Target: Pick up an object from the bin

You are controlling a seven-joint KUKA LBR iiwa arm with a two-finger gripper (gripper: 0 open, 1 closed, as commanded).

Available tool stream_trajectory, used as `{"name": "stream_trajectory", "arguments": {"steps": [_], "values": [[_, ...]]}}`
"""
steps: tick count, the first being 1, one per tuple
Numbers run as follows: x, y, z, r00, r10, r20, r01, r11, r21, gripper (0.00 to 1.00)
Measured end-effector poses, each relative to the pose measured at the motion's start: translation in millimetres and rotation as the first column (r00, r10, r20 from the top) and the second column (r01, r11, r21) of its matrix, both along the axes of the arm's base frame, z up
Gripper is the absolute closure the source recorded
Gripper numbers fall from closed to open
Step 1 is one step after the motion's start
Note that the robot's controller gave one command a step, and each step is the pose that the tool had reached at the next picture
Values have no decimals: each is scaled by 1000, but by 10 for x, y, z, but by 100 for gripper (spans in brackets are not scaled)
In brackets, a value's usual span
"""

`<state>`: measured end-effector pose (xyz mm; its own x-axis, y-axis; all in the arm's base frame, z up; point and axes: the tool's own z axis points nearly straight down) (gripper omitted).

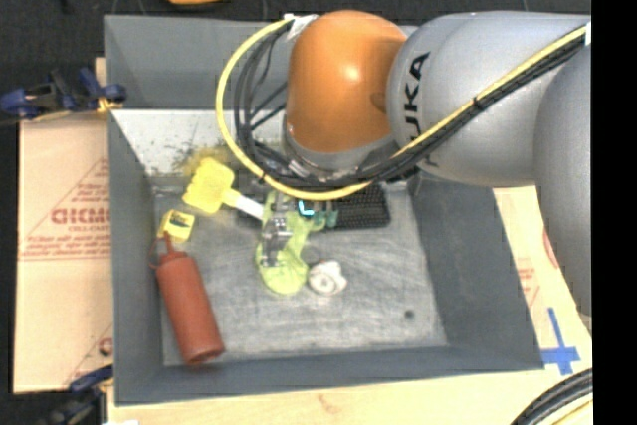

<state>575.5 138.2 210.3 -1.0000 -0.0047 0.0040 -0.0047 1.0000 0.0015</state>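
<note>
— Bottle [187, 306] nearest the front, is it?
— Yes, a brownish-red squeeze bottle lying along the front left of the grey bin [299, 363]. Just past it, mid-floor, lies a lime-green plastic piece [282, 274] with a small white lump [326, 280] just beside it on the right.
— And the gripper [279, 232]?
— Down on the far end of that green piece. Whether it is open or closed, I cannot tell.
— Further back?
— A small yellow-and-black item [177, 225] at the left, a yellow flat-headed brush [209, 186] with a white handle, a black gridded block [363, 207] to the right, and the orange wrist cover [338, 90] above them.
</note>
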Motion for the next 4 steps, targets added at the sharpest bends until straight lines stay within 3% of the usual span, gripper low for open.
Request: {"name": "stream_trajectory", "arguments": {"steps": [1, 3, 4], "values": [[16, -6, 43, 1000, -3, 7, 3, 1000, 1, 0], [654, -998, -1411, 990, -138, 10, 138, 990, 3, 0], [762, -798, -1376, 982, -190, 7, 190, 982, -2, 0]]}}
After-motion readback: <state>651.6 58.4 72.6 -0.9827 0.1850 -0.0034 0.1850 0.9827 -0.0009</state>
